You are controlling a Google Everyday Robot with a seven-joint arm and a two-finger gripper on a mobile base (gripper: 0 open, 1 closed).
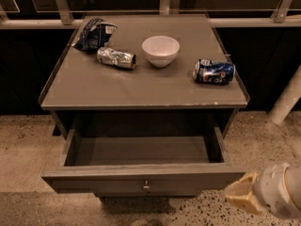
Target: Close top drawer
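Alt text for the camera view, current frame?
The grey cabinet's top drawer stands pulled out and looks empty, with the tool at lower right, apart from the drawer front. On the cabinet top: a white bowl, a blue can on its side, a crushed silver can and a blue bag.

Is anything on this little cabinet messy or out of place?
Yes. The top drawer hangs wide open. On the cabinet top, a silver can and a blue can lie on their sides, plus a crumpled bag. The gripper hovers right of the drawer front.
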